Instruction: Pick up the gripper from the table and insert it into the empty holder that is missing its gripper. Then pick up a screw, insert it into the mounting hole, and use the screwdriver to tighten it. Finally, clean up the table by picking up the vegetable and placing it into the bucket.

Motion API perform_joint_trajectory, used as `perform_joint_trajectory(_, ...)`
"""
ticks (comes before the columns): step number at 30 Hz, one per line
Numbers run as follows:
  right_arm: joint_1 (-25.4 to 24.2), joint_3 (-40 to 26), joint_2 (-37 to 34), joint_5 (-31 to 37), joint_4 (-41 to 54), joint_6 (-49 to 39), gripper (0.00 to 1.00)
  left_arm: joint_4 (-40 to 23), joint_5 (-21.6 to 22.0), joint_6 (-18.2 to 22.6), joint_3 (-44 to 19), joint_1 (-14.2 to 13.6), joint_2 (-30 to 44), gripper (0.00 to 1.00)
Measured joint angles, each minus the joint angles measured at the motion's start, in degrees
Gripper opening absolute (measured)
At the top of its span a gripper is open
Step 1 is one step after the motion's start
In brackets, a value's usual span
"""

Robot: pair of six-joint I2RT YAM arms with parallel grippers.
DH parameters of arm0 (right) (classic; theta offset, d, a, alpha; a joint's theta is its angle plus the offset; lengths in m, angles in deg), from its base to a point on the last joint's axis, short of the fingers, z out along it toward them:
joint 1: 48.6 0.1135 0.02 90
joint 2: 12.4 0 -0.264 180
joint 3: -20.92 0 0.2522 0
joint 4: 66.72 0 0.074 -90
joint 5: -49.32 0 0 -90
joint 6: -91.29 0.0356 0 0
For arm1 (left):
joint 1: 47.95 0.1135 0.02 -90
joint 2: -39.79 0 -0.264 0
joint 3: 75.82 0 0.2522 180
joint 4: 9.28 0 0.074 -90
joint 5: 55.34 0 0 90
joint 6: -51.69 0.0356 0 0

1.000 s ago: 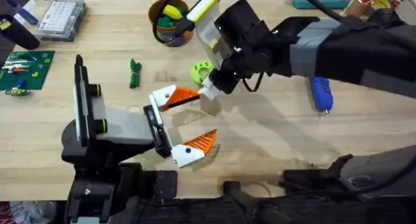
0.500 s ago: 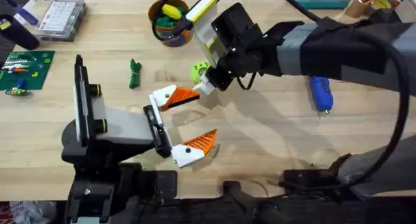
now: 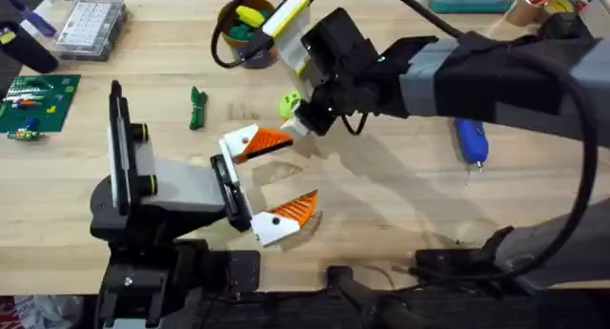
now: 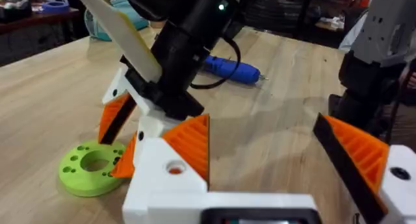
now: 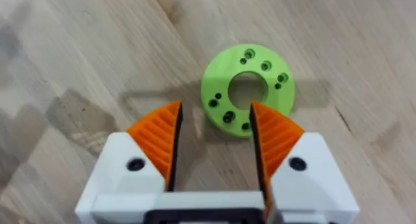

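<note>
Right gripper (image 5: pixel 213 143) shifted over lime ring (image 5: pixel 247 88) since a second ago, jaws parted, empty. Left gripper (image 3: pixel 270 181) wide open, empty. Vegetable (image 3: pixel 197 108) left of ring, bucket (image 3: pixel 246 33) beyond, screwdriver (image 3: pixel 472 138) well right. Judged: ring grasp next.

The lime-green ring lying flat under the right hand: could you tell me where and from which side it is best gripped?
Grip the lime-green ring across its rim, coming straight down from above. It lies flat on the table, so its sides offer little height; one finger could drop into the centre hole and one outside. The right hand hovers open, slightly short of it.
</note>
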Motion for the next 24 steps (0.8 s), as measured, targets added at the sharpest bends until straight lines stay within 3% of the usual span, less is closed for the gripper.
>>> perform_joint_trajectory(7,0.0,0.0,-1.52,0.43,0.22,0.0,0.582,-0.01,-0.02,0.0,0.0,0.0,0.0,0.991)
perform_joint_trajectory(8,0.0,0.0,-2.65,0.69,0.41,0.0,0.508,0.0,-0.02,0.0,0.0,0.0,0.0,0.991)
perform_joint_trajectory(15,0.0,0.0,-2.74,0.93,0.23,-0.02,0.461,0.0,-0.01,0.0,0.0,0.0,0.0,0.991)
perform_joint_trajectory(24,0.0,0.0,-2.73,1.2,0.18,-0.01,0.228,-0.01,-0.02,0.01,0.0,0.0,0.0,0.991)
